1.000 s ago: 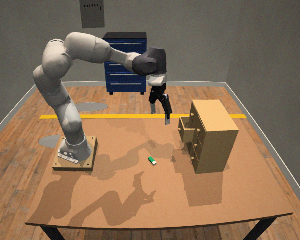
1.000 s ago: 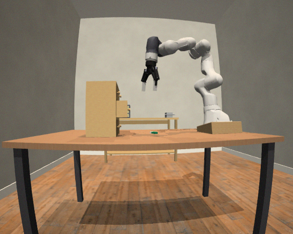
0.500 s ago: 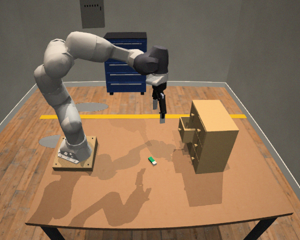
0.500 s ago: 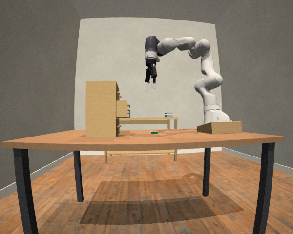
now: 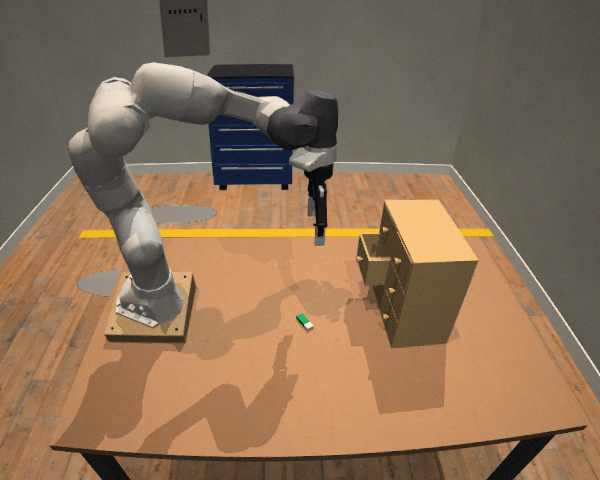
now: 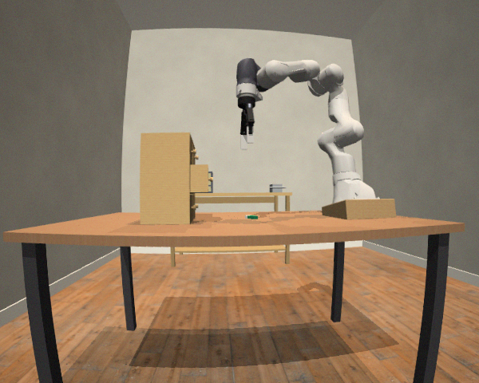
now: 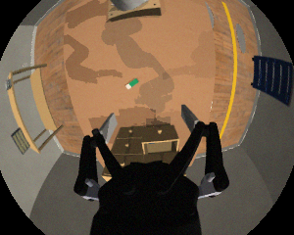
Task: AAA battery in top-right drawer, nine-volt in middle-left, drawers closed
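Inside wrist view alone: spread fingers.

Green and white against tan and orange-brown
The small block (image 5: 304, 321) (image 6: 251, 216) (image 7: 131, 83) is green with a white end; the surface (image 5: 331, 418) (image 6: 247, 238) (image 7: 95, 46) is plain orange-tan, the chest (image 5: 437, 299) (image 6: 164, 177) (image 7: 149, 131) pale wood-yellow with fine grain lines. The pincer (image 5: 314, 225) (image 6: 247, 140) (image 7: 147, 115) is black with grey tips, the cabinet (image 5: 252, 159) (image 7: 272, 79) blue with silvery stripes, the floor stripe (image 5: 238, 233) (image 7: 234, 69) yellow.

Looks like a workshop or lab to me: robot arm (image 5: 160, 93) (image 6: 342, 128) bolted onto the table (image 5: 248, 413) (image 6: 231, 238), blue tool cabinet (image 5: 251, 175) (image 7: 272, 80) behind it, workbench (image 6: 239, 194) (image 7: 24, 117) off to one side, yellow floor line (image 5: 269, 233) (image 7: 235, 64) past its edge.
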Motion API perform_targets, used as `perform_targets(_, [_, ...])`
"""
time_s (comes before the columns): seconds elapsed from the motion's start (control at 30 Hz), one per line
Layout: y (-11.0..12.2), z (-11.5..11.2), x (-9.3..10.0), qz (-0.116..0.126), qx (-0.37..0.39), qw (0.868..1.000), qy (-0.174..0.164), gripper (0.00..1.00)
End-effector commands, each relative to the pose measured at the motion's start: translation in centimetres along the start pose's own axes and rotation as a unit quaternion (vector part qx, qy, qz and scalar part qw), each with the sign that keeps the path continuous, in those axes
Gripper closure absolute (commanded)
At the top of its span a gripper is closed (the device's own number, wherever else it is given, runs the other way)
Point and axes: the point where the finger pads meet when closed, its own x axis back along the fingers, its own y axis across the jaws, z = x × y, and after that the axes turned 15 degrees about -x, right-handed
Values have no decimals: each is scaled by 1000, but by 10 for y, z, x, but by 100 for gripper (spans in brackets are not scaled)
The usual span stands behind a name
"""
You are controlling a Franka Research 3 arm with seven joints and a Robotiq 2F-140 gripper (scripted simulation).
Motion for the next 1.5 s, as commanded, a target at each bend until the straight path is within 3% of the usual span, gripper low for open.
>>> perform_targets(0.0, [1,1,0,-1,-18,1000,3,0])
perform_targets(0.83, [0,1,0,0,-7,1000,0,0])
perform_targets(0.93, [0,3,0,0,31,1000,0,0])
perform_targets(1.03, [1,8,1,1,117,993,-1,0])
perform_targets(1.23, [1,11,1,2,157,988,-1,0])
perform_targets(1.27, [1,14,1,2,203,979,-1,0])
perform_targets(1.37, [1,14,1,2,203,979,-1,0])
perform_targets(1.4, [1,17,1,3,253,967,-1,0])
perform_targets(1.47, [1,17,1,3,253,967,-1,0])
